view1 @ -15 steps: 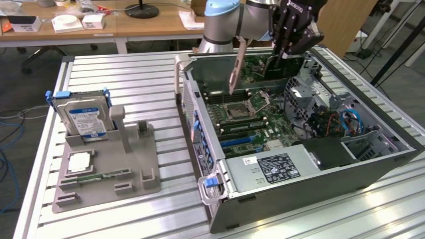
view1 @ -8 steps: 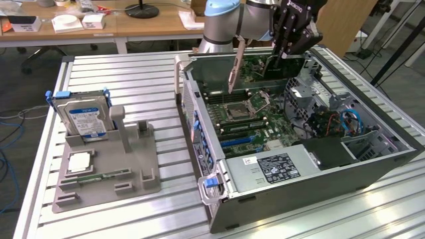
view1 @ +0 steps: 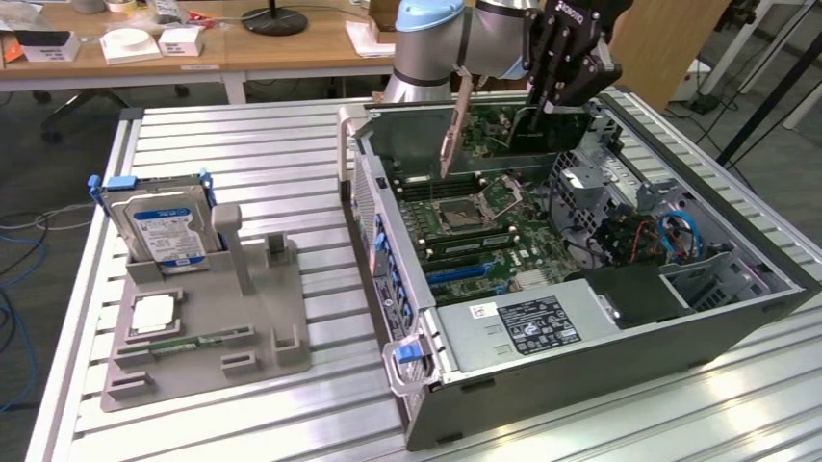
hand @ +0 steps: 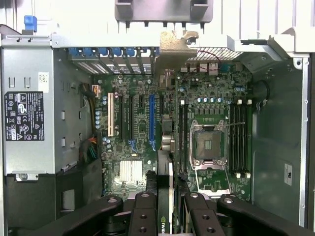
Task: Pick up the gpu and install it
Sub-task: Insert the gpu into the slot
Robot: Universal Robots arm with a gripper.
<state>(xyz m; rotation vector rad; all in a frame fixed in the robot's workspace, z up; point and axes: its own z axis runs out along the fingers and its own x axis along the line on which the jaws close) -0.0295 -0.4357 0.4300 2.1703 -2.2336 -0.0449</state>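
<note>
The gpu [view1: 540, 135] is a thin dark card with a metal bracket at one end. It hangs upright over the far part of the open computer case [view1: 617, 318], above the motherboard [view1: 475, 221]. My gripper [view1: 555, 104] is shut on its top edge. In the wrist view the gpu [hand: 167, 142] appears edge-on between my black fingers [hand: 145, 211], and my gripper [hand: 170, 216] clamps it from both sides. The card runs above the board between the blue expansion slot [hand: 151, 120] and the processor socket [hand: 209, 142]. It hangs above the slots and is not seated in one.
On the exterior view's left, a grey fixture [view1: 257, 318] holds a blue-labelled hard drive [view1: 161, 226], a processor chip [view1: 152, 313] and a memory stick [view1: 206, 339]. The case's power supply [view1: 526, 322] sits at its near end, with cables [view1: 668, 236] on the right. Desks stand behind.
</note>
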